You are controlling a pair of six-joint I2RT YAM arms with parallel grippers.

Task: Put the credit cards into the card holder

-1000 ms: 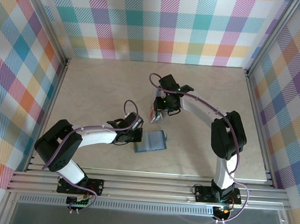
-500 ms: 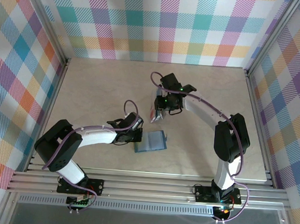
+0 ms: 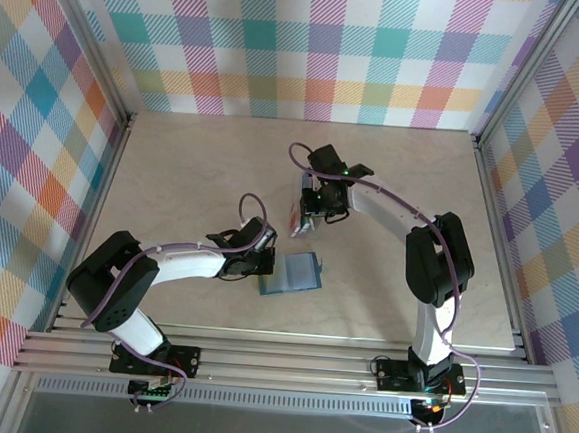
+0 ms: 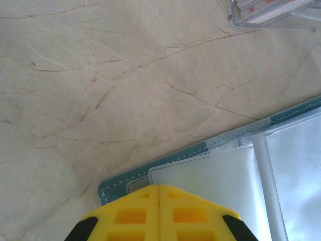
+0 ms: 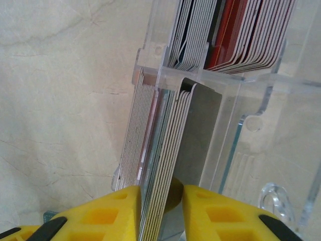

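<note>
The card holder (image 3: 300, 274) lies open on the table, teal-blue with clear sleeves (image 4: 215, 175) inside. My left gripper (image 3: 265, 267) is shut, its yellow tips (image 4: 159, 187) at the holder's far left corner. The credit cards stand on edge in a clear plastic rack (image 3: 296, 215). My right gripper (image 5: 160, 193) is open and straddles a stack of pale grey cards (image 5: 168, 145). Its left finger (image 5: 115, 211) lies against the stack, and its right finger (image 5: 210, 211) stands a little apart from it. Red cards (image 5: 241, 30) sit in the rack's far slot.
The rack's clear walls (image 5: 246, 125) rise to the right of my right gripper. The rack (image 4: 266, 12) also shows beyond the holder in the left wrist view. Bare marbled table (image 3: 193, 169) lies to the left and behind, with checked walls (image 3: 303, 47) all round.
My right gripper's jaws have narrowed around the stack of cards, and the arm has shifted slightly. The left arm and the card holder have not moved.
</note>
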